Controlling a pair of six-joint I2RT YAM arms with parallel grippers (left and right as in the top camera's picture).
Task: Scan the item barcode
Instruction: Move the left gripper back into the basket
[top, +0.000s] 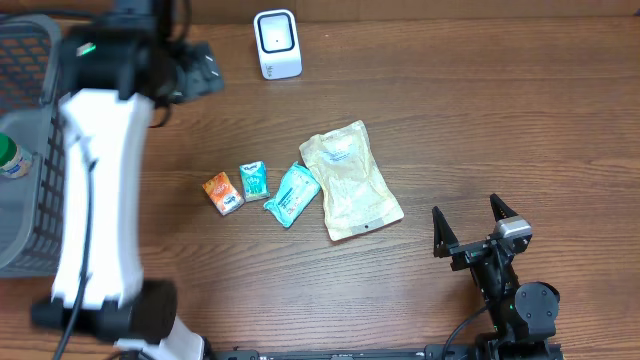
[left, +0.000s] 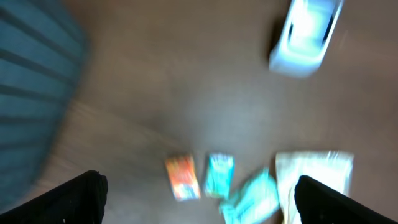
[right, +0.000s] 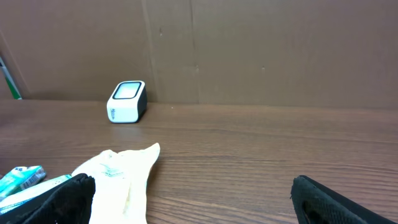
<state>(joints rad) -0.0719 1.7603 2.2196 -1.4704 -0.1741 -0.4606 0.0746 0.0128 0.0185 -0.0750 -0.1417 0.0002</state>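
Observation:
The white barcode scanner (top: 277, 43) stands at the back of the table, also in the left wrist view (left: 305, 34) and the right wrist view (right: 127, 101). On the wood lie an orange packet (top: 223, 192), a small teal packet (top: 254, 180), a larger teal packet (top: 292, 194) and a cream pouch (top: 350, 180). My left gripper (left: 199, 180) hangs open and empty high above them; its blurred view shows the orange packet (left: 181, 177) and cream pouch (left: 314, 171) far below. My right gripper (top: 468, 212) rests open and empty at the front right, the pouch (right: 121, 174) to its left.
A grey wire basket (top: 30, 60) stands at the left edge with a green-capped bottle (top: 10, 158) inside. The white left arm (top: 95, 190) reaches up beside the basket. A brown wall (right: 249, 50) runs behind the scanner.

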